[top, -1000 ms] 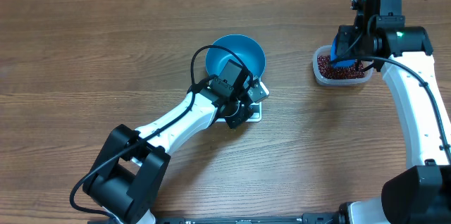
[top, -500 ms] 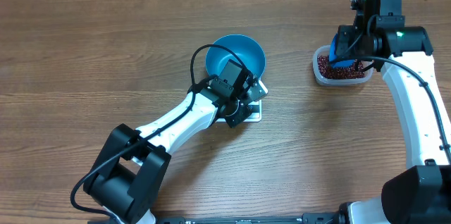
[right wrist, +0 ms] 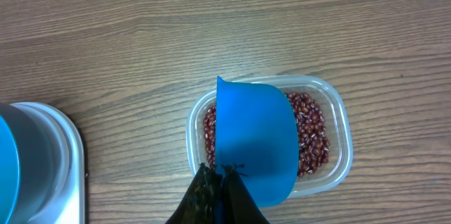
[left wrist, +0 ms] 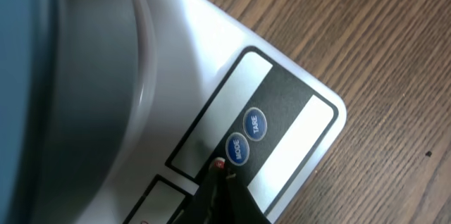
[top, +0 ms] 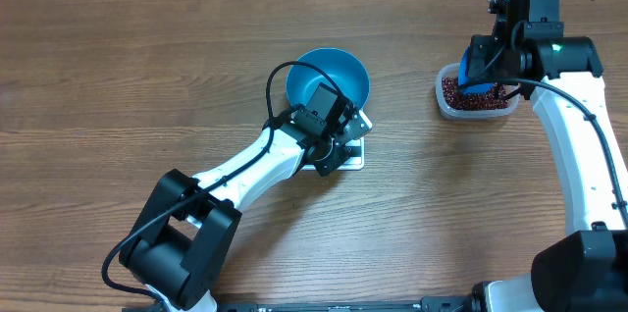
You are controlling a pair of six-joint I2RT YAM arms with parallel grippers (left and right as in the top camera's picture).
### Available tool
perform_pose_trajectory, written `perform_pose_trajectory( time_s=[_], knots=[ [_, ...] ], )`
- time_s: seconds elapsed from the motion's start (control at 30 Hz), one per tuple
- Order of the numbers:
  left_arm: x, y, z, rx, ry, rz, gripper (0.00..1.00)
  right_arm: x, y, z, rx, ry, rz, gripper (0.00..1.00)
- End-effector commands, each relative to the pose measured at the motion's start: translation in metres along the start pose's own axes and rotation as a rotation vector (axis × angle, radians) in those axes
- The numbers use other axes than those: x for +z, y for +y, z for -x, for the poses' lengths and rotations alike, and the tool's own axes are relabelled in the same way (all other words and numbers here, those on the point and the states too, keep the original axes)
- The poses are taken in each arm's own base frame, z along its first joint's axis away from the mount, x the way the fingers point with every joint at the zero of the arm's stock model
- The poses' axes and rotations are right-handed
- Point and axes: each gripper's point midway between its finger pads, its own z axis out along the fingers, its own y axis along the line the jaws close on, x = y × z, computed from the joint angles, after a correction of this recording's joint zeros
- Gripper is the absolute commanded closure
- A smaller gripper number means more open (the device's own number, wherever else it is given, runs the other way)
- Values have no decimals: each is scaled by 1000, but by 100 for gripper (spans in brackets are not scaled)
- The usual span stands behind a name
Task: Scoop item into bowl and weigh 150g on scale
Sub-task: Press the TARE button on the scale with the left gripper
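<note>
Many small red-brown beans (right wrist: 313, 136) are contained in the clear plastic tub (right wrist: 340, 111), over which a blue scoop (right wrist: 254, 139) is held by the right gripper (right wrist: 221, 176), its jaws closed narrowly on the scoop's near end. The blue bowl (top: 330, 75), with only smooth blue seen inside, is set on the white scale (left wrist: 204, 48), well apart from the tub. The left gripper (left wrist: 224, 173) is pressed shut with nothing held, its tip at the scale's front panel just beside the MODE button (left wrist: 237, 149).
</note>
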Motion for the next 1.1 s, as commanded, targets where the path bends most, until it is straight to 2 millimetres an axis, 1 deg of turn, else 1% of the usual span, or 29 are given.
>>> perform_pose_trajectory(
  time_s=[0.0, 0.3, 0.7, 1.07],
  knots=[
    [5, 0, -5, -11, 14, 2, 96, -12, 2, 15, 7, -49, 11, 96],
    [6, 0, -5, -11, 14, 2, 96, -12, 2, 15, 7, -49, 11, 96],
    [14, 0, -8, -20, 24, -1, 96, -12, 2, 14, 6, -45, 11, 96],
    [17, 0, -11, -21, 37, 3, 96, -11, 1, 13, 6, -39, 10, 96]
  ],
)
